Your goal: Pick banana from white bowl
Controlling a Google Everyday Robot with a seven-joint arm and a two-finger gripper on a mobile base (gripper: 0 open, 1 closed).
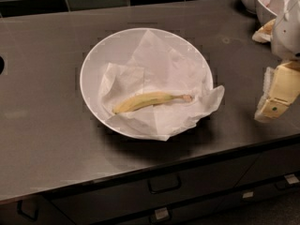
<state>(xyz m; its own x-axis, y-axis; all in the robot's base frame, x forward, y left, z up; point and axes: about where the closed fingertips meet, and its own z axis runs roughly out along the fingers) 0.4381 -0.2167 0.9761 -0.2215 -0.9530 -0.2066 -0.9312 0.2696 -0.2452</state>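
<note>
Banana (149, 101) in white bowl (91, 74) on dark counter (42, 125), drawers (164, 184) below; jaws right edge, opening unclear.

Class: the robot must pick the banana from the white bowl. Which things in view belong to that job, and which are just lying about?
Job: banana; white bowl; gripper, at the right edge, clear of the bowl.
Lying about: smaller bowls, top right; counter; drawers.

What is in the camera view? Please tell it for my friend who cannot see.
A pale yellow banana lies on crumpled white paper inside a wide white bowl on a dark counter. The robot's gripper hangs at the right edge, beside the bowl, apart from the banana.
</note>
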